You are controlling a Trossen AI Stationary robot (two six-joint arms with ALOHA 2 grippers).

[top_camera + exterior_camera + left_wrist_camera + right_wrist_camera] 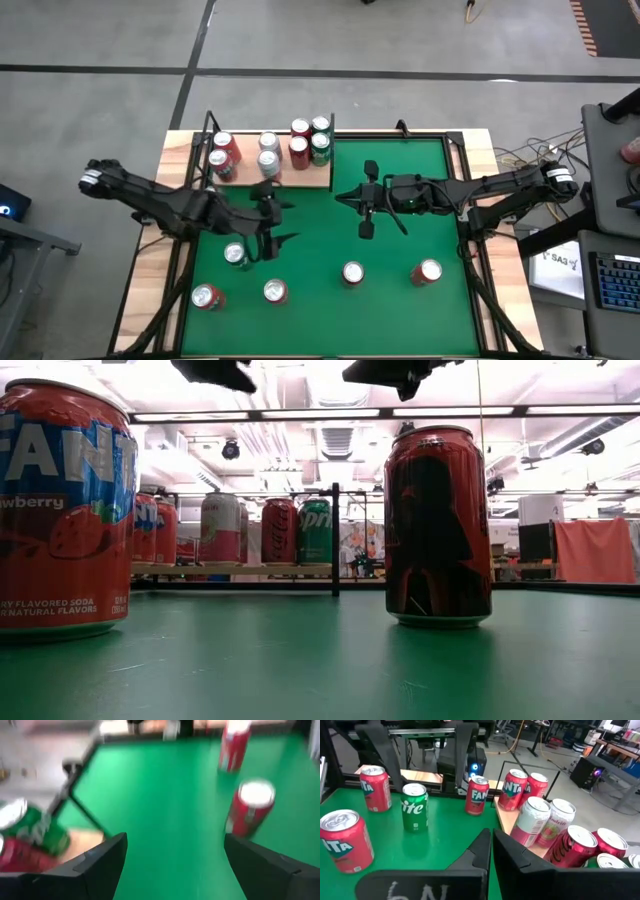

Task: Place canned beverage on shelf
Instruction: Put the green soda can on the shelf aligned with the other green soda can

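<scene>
The shelf (pixel 300 178) is a pale wood panel with black rods at the felt's far left. Several cans (pixel 268 150) stand upright on it, red, pale and green; the right wrist view shows these cans (pixel 540 822) close by. More cans stand upright on the green felt: a green one (pixel 237 255) and red ones (pixel 207 296) (pixel 275 291) (pixel 352 272) (pixel 427 271). My left gripper (pixel 288 222) (pixel 175 857) hangs open above the felt just near of the shelf, with nothing between its fingers. My right gripper (pixel 342 196) (pixel 491 850) is shut and empty above the felt's middle, right of the shelf.
In the low view a strawberry Fanta can (pixel 60 510) and a dark red can (pixel 437 525) stand close to the table's near edge, with the shelf's cans (pixel 240 530) behind. Bare felt (pixel 400 160) lies right of the shelf. A desk with a keyboard (pixel 610 285) stands beyond the table's right edge.
</scene>
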